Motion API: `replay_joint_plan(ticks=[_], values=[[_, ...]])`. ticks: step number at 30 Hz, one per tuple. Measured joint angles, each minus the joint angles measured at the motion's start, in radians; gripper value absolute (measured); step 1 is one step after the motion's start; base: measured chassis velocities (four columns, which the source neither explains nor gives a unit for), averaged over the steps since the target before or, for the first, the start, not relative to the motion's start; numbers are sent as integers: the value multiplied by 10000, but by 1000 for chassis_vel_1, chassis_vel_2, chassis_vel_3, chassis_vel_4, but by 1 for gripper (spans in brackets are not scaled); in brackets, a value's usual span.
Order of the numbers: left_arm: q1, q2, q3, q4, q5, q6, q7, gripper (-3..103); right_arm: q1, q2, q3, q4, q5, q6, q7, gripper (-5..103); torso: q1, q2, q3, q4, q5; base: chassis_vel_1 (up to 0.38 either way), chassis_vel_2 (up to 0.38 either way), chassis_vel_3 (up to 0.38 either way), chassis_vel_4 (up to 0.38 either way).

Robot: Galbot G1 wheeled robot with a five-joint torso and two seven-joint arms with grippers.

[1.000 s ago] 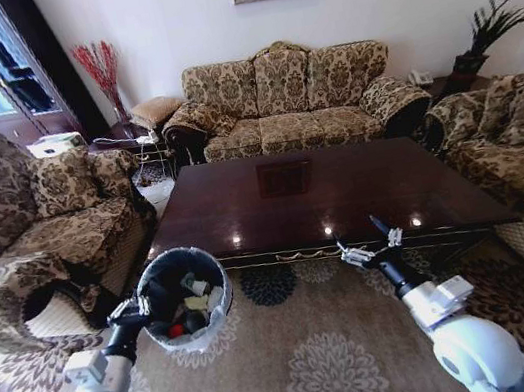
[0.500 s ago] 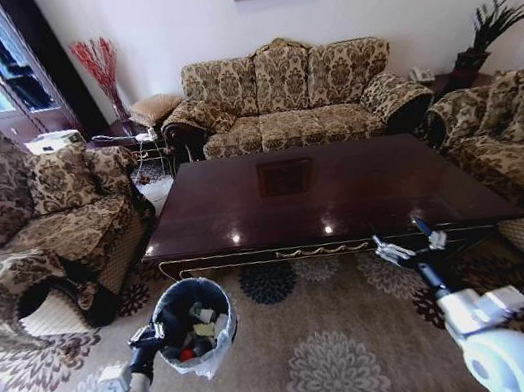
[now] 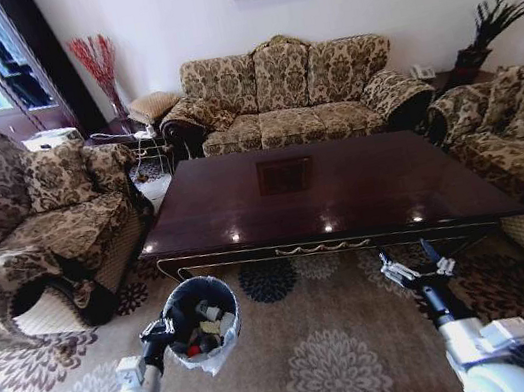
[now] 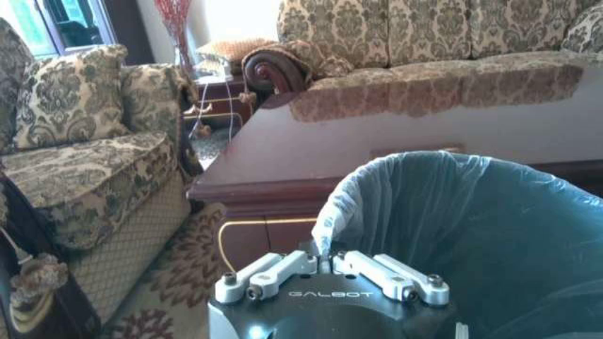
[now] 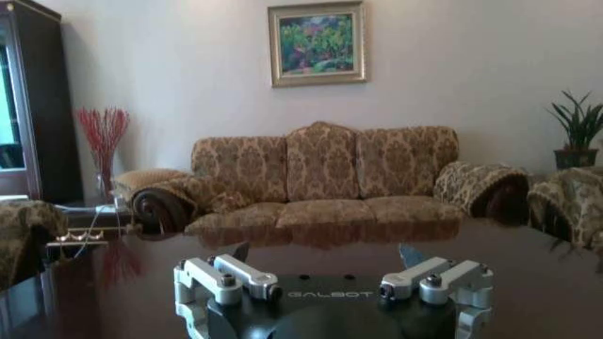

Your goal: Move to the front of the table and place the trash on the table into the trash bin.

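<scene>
the left gripper [image 3: 167, 329] sits at the lower left of the head view, clenched on the bag-lined rim of the small round black trash bin [image 3: 224, 316], whose whitish liner [image 4: 351, 196] folds over the edge right at the claw in the left wrist view; inside lie a few bits of trash [image 3: 204, 330], small pale scraps and something red; the right gripper [image 3: 418, 269] hangs at the lower right, fingers spread and holding nothing; beyond both stretches the large glossy dark brown wooden table [image 3: 362, 188], its top bare of litter. over the last second the bin has sunk lower in the frame and the left arm has moved almost straight down, the right one mostly level, while the table's near edge has risen a little, so the camera has shifted too; by my reading the clearing is done and the bin is being lowered toward the patterned rug [image 3: 319, 348]. the left arm reaches forward and slightly inward, the right one forward, wrist level.
</scene>
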Motion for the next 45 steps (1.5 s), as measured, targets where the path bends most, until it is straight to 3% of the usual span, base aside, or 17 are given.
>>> replay_joint_plan(ticks=[4,10,17,26,45], values=[[-54,-14,0,31,1,16,0,3,109,-43,6,335,-215,-752,321,100,-73,-170,-99,0,0,0,0,0,0],[-98,-47,26,76,25,37,-2,3,210,-279,245,280,-581,-960,518,100,-189,-447,-257,0,1,0,0,0,0],[-52,-92,-106,101,25,33,-15,3,-125,-688,662,51,-493,-545,469,100,-317,-738,-421,2,3,0,0,0,0],[-120,-119,-59,122,41,39,-15,3,-438,-458,449,-121,-541,190,409,100,-490,-1157,-666,0,1,0,0,0,0],[-205,-18,-32,208,47,157,-15,3,-510,-362,376,-390,-794,531,288,100,-809,-1919,-1109,1,1,0,0,0,0]])
